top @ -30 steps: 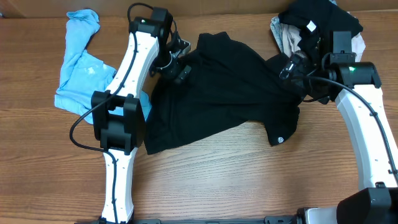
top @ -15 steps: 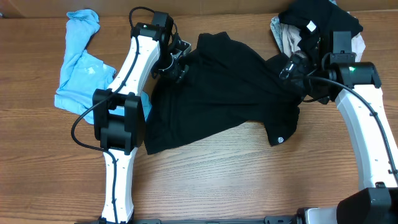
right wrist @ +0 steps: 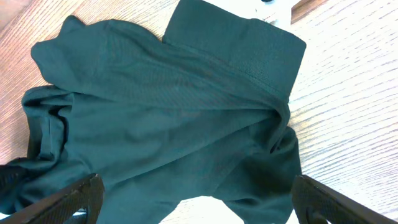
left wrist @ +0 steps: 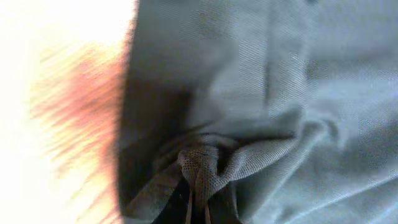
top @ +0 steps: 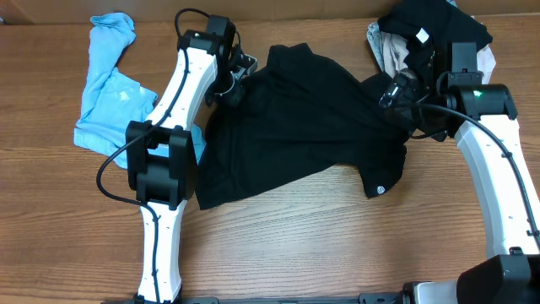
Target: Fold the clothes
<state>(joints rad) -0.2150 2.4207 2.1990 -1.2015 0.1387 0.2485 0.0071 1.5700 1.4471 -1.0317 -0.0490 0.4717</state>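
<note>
Overhead: left gripper [top: 234,84] just closed on T-shirt [top: 312,127].

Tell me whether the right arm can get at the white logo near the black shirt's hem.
Probably yes. The logo lies uncovered on the black T-shirt, on the right gripper's side. That gripper is open, and the left arm is at the shirt's far edge.

Robotics lab bench, by the look of it: a wood-grain desk [top: 321,245], a white-and-black left arm [top: 181,84] and right arm [top: 494,181] trailing black cables [top: 99,173], with a black T-shirt [top: 304,127], light blue garment [top: 105,93] and heaped clothes [top: 422,34] spread across it.
</note>
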